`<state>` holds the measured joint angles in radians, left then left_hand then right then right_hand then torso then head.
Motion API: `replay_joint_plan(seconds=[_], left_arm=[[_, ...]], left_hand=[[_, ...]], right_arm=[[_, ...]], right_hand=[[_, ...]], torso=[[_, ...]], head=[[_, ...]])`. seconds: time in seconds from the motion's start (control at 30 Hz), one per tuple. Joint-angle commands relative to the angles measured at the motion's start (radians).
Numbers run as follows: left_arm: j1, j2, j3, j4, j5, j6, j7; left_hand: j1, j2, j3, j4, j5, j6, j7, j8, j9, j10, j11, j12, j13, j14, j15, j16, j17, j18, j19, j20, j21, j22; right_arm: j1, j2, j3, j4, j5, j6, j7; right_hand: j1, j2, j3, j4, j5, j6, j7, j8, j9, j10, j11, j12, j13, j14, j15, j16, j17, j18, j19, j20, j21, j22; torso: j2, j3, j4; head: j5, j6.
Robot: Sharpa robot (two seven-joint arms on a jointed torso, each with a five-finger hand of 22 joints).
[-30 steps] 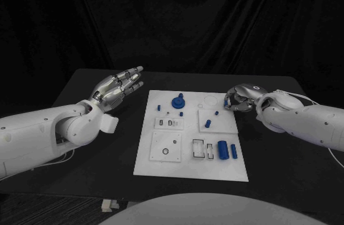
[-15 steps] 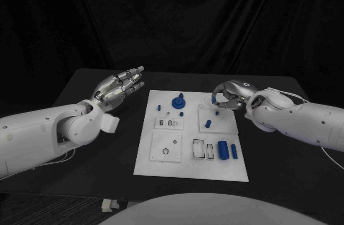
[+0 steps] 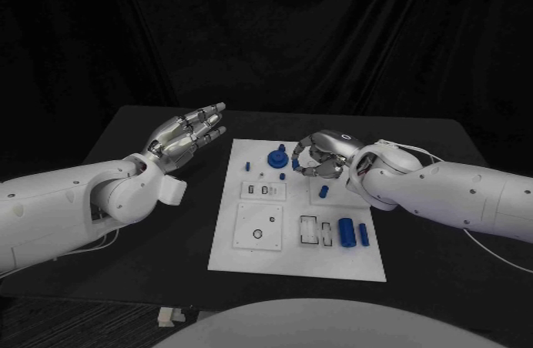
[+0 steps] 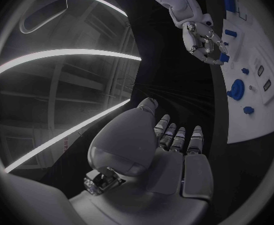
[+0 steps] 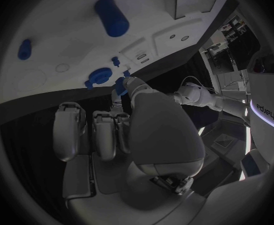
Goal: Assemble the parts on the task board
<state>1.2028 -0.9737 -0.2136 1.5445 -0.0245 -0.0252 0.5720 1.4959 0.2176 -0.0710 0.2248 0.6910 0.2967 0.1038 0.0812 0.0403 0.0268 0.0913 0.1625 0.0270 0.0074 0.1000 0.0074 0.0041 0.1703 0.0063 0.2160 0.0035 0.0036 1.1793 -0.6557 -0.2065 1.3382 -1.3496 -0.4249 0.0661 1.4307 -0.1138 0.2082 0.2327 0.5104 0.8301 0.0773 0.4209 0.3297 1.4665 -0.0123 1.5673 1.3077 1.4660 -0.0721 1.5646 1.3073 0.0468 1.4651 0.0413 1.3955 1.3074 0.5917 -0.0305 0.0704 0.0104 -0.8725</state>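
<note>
**Right hand over the far half of the board, small blue piece at its fingertips**

The white rectangular task board (image 3: 250,252) lay in the middle of the black table (image 3: 145,132). The silver right hand (image 3: 316,157) hung over the board's far half, fingers curled downward. In the left wrist view, a small blue part (image 4: 224,58) sat right at its fingertips (image 4: 213,49), apparently pinched there, though the contact itself was hard to make out.

Just beside that hand, on the side toward the left arm, a round blue disc with a short peg on top (image 3: 273,160) stood on the board; a small blue stub (image 3: 281,148) stood just beyond it. A small blue peg (image 3: 323,192) stood just on the near side of the hand. Toward the near end of the board, a thick blue cylinder (image 3: 346,231) lay beside a thinner blue rod (image 3: 363,235), next to a rectangular slot outlined in black (image 3: 306,231). A square recessed plate with a small oval hole (image 3: 258,226) occupied the near part toward the left arm.

The silver left hand (image 3: 183,136) was raised above the table beside the board's far corner, well apart from it, fingers stretched out straight and close together, holding nothing.
</note>
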Motion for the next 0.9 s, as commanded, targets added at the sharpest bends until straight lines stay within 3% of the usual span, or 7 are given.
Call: replay_joint_plan(seconds=[0.03, 0.33, 0.9], left_arm=[[-0.001, 0.003, 0.001, 0.001, 0.0, 0.016, 0.009], [-0.001, 0.006, 0.001, -0.002, 0.0, 0.019, 0.008], [-0.001, 0.008, 0.001, -0.002, 0.0, 0.022, 0.006]], left_hand=[[0.007, 0.002, 0.005, 0.003, 0.006, -0.007, 0.0, 0.003, 0.0, 0.001, 0.005, 0.007, 0.001, -0.002, 0.008, 0.007, 0.001, 0.01, 0.001, 0.007, 0.002, 0.002], [0.007, 0.002, 0.005, 0.003, 0.006, -0.007, 0.0, 0.003, 0.0, 0.001, 0.005, 0.007, 0.001, -0.002, 0.008, 0.007, 0.001, 0.01, 0.001, 0.007, 0.002, 0.002], [0.008, 0.002, 0.007, 0.002, 0.007, -0.008, 0.0, 0.003, 0.0, 0.0, 0.006, 0.006, 0.001, -0.002, 0.008, 0.007, 0.001, 0.01, 0.001, 0.007, 0.002, 0.002]], right_arm=[[-0.004, 0.014, 0.001, 0.002, 0.012, 0.058, 0.001], [-0.019, 0.049, 0.001, -0.005, 0.012, 0.117, -0.019], [-0.037, 0.091, 0.001, -0.038, 0.012, 0.162, -0.045]], right_hand=[[0.002, 0.004, 0.004, -0.002, 0.005, -0.004, 0.001, 0.001, 0.0, 0.104, -0.003, 0.004, 0.263, 0.105, -0.005, 0.006, 0.263, -0.003, 0.022, -0.008, -0.007, 0.205], [0.003, 0.003, 0.007, -0.007, 0.002, -0.006, 0.005, 0.002, 0.001, 0.104, 0.001, 0.004, 0.263, 0.105, -0.002, 0.006, 0.263, -0.001, 0.018, -0.006, -0.016, 0.202], [0.001, 0.0, 0.012, -0.016, 0.001, -0.017, 0.013, -0.003, 0.001, 0.104, 0.008, 0.004, 0.263, 0.105, 0.005, 0.006, 0.263, 0.003, 0.01, -0.001, -0.033, 0.197]], torso=[[0.0, 0.0004, 0.001], [0.0, 0.0001, 0.0012], [0.0, 0.0, -0.0002]], head=[[0.001, 0.0], [-0.002, 0.0], [-0.001, 0.0]])
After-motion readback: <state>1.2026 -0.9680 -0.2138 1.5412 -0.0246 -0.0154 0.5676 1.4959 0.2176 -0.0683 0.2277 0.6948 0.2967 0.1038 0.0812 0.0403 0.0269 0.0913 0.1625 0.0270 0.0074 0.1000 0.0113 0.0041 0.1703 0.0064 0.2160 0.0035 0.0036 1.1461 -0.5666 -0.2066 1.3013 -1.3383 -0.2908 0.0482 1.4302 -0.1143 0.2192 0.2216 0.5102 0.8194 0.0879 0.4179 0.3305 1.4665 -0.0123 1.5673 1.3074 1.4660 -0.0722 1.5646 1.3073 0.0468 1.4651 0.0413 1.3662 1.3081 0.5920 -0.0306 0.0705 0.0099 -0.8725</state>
